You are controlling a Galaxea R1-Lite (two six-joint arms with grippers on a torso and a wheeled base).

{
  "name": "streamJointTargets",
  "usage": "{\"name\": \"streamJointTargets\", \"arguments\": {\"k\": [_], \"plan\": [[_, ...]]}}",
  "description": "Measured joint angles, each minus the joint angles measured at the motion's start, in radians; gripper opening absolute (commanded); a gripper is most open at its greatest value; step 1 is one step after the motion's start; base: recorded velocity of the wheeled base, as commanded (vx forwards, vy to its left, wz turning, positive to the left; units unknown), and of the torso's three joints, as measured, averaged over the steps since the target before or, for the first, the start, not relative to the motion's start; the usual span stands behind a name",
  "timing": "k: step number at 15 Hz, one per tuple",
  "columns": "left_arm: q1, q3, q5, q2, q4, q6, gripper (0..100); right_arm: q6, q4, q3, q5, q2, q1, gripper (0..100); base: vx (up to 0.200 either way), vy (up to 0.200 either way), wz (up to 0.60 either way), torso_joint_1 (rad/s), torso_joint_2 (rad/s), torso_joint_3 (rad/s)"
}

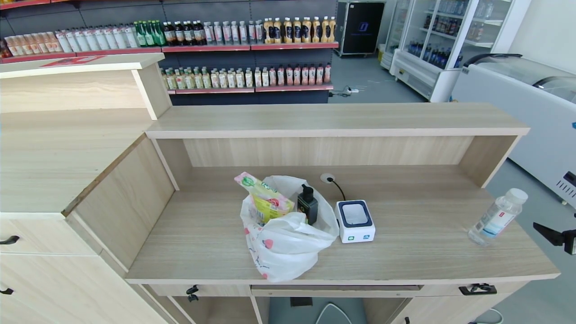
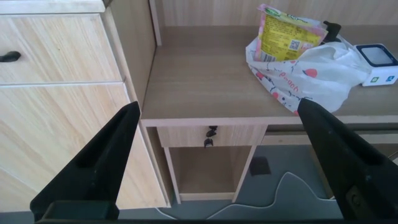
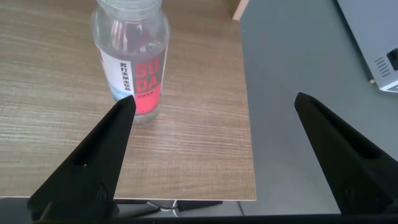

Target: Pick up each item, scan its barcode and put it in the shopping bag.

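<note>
A white shopping bag (image 1: 281, 238) with red prints stands on the counter's middle, holding a green-yellow snack packet (image 1: 265, 198) and a dark pump bottle (image 1: 308, 204). A white barcode scanner (image 1: 355, 220) sits right beside it. A clear water bottle (image 1: 497, 217) with a red-and-white label stands near the counter's right end. My right gripper (image 3: 211, 149) is open, just off the counter's right edge, close to the water bottle (image 3: 132, 56). My left gripper (image 2: 217, 155) is open, held high in front of the counter, left of the bag (image 2: 305, 71).
The wooden counter (image 1: 405, 243) has a raised back shelf and a taller cabinet (image 1: 67, 148) on the left. A cable runs from the scanner to a hole at the back. Drawers (image 2: 211, 134) sit under the counter. Freezers (image 1: 531, 103) stand to the right.
</note>
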Motion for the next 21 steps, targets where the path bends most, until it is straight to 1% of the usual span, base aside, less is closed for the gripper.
{"name": "streamJointTargets", "arguments": {"k": [4,6,10,14,19,21], "plan": [[0.0,0.0,0.0,0.0,0.0,0.0,100,0.043,0.0,-0.072,0.0,0.044,0.042,100,0.0,0.0,0.0,0.0,0.0,0.0],[0.0,0.0,0.0,0.0,0.0,0.0,100,0.061,0.0,-0.083,0.0,0.06,0.077,100,0.0,0.0,0.0,0.0,0.0,0.0],[0.0,0.0,0.0,0.0,0.0,0.0,100,0.056,-0.01,-0.09,-0.001,0.089,0.135,100,0.0,0.0,0.0,0.0,0.0,0.0],[0.0,0.0,0.0,0.0,0.0,0.0,100,0.054,-0.074,-0.092,-0.002,0.121,0.156,100,0.0,0.0,0.0,0.0,0.0,0.0],[0.0,0.0,0.0,0.0,0.0,0.0,100,0.053,-0.109,-0.098,-0.005,0.161,0.163,100,0.0,0.0,0.0,0.0,0.0,0.0],[0.0,0.0,0.0,0.0,0.0,0.0,100,0.055,-0.11,-0.12,-0.006,0.176,0.171,100,0.0,0.0,0.0,0.0,0.0,0.0]]}}
